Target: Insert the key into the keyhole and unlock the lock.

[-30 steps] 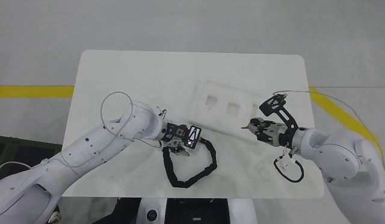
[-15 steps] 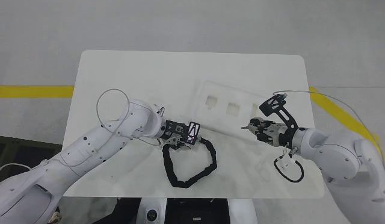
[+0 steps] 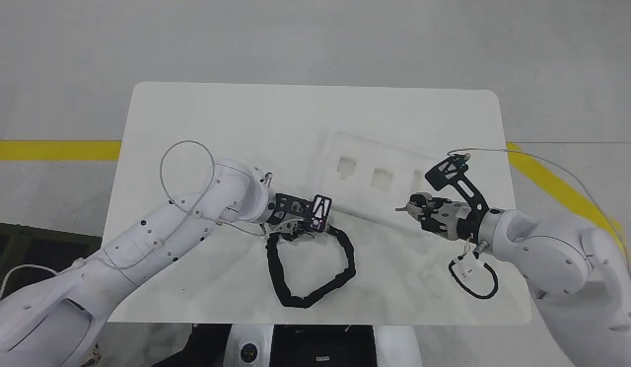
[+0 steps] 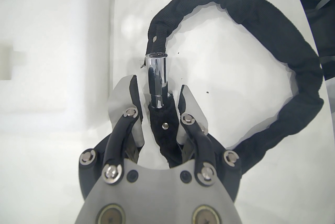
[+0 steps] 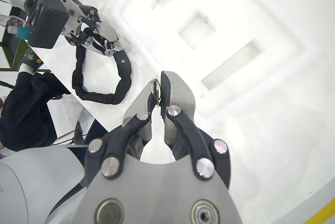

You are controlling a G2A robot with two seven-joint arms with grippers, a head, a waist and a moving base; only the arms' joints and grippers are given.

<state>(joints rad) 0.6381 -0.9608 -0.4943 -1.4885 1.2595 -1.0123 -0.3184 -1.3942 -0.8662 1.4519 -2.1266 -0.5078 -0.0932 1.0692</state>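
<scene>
A black fabric-sleeved chain lock [image 4: 288, 52] lies in a loop near the table's front edge [image 3: 296, 293]. Its chrome lock cylinder [image 4: 156, 78] joins the two chain ends. My left gripper [image 4: 159, 82] stands open astride that cylinder and one sleeved end, with a small gap on each side. From the right wrist view the cylinder's keyhole end [image 5: 107, 52] points out from between the left gripper's fingers [image 5: 110, 35]. My right gripper [image 5: 158, 78] is shut on a small key [image 5: 155, 89] with a wire ring. It hovers over the table right of the chain [image 3: 406, 209].
A white foam tray [image 3: 394, 145] with three rectangular pockets lies on the white table [image 3: 197, 120], between the arms and farther back. The table's front edge runs just in front of the chain loop. A yellow floor line [image 3: 59, 150] passes beside the table.
My left gripper has shifted slightly away from the front edge and turned a little around the lock cylinder. The right arm with the key has stayed still.
</scene>
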